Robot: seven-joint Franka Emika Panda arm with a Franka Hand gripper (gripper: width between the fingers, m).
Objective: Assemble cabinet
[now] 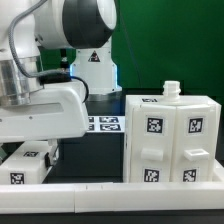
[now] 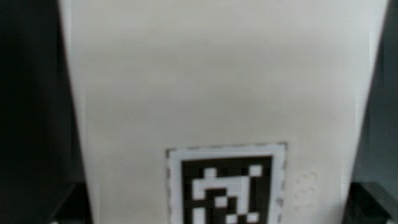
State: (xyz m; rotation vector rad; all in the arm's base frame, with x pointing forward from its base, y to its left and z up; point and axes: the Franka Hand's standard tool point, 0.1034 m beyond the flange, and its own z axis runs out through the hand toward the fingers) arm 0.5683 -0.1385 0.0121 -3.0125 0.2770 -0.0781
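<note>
At the rail's (image 1: 100,190) edge, cabinet body (image 1: 170,135), panel (image 1: 25,165) well apart

Arm (image 1: 55,105) reached forward from its base (image 1: 97,68), elbow joint (image 1: 85,22) held high, wrist link (image 1: 45,112) lying level and low at the exterior view's left. Gripper (image 1: 40,140) sat beneath that link. Jaws mostly open.

Robotics lab bench, white robot arm (image 1: 45,105), green backdrop (image 1: 175,40), black table (image 1: 85,152), marker board (image 1: 107,123), tagged cabinet (image 1: 135,140)
</note>
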